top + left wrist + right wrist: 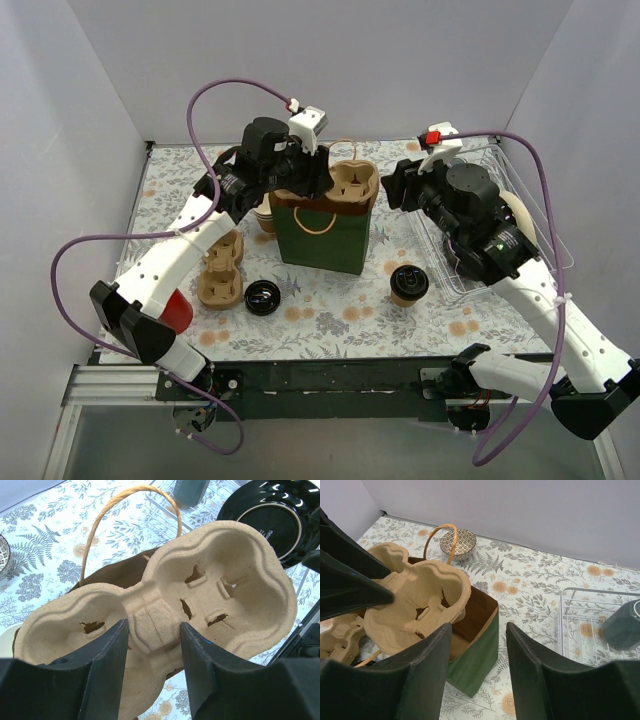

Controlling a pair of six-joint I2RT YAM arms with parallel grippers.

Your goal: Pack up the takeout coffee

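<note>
The takeout coffee (408, 284), a tan cup with a black lid, stands on the table to the right of the green paper bag (322, 238), with no gripper on it. My left gripper (325, 175) is shut on a pulp cup carrier (352, 186) and holds it tilted over the bag's open top. In the left wrist view the gripper (154, 625) pinches the carrier (240, 580) at its centre ridge. My right gripper (392, 185) is open and empty just right of the bag's top. In the right wrist view it (479, 627) hovers above the bag (477, 645) beside the carrier (415, 597).
A spare black lid (263, 297) lies left of the coffee. Stacked pulp carriers (222, 270) sit left of the bag, and a red object (177, 312) is near the left arm. A wire dish rack (520, 215) holds plates at the right. A patterned bowl (458, 542) sits behind the bag.
</note>
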